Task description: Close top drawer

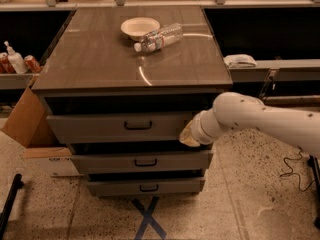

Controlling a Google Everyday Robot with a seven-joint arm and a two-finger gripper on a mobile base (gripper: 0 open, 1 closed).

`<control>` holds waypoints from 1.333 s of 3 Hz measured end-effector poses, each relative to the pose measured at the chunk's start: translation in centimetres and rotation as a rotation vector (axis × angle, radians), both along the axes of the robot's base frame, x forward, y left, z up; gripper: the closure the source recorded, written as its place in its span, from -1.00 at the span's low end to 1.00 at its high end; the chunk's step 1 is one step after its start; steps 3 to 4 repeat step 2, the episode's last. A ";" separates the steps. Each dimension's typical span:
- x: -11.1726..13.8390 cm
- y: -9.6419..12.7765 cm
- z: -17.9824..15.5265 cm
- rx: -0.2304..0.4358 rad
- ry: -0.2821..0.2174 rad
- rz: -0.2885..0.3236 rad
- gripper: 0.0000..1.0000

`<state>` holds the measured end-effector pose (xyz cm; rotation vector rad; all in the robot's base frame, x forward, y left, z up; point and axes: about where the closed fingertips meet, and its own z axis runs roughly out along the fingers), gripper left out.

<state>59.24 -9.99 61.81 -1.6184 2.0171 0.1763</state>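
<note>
Far left: spray bottle (15, 59) and cans on a side shelf, cardboard box (22, 121) against the cabinet's (95, 59) left side. On the cabinet top: bowl (140, 27), water bottle (159, 37) lying on its side and touching it. Top drawer (90, 129) sits partly pulled out under the top, with a dark gap above its front and the black handle (138, 126) at centre. Two shorter drawers are below it. Blue tape X (148, 216) on the floor in front. Gripper (190, 136) is at the right end of the drawer front, looks in contact. Open or closed: can't tell. The white arm (260, 119) comes in from the right.
</note>
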 end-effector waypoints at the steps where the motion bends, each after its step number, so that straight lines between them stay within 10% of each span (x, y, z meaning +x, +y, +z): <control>1: -3.6 -0.5 2.0 0.033 -0.026 0.025 1.00; 4: -5.9 -0.9 3.1 0.060 -0.033 0.044 1.00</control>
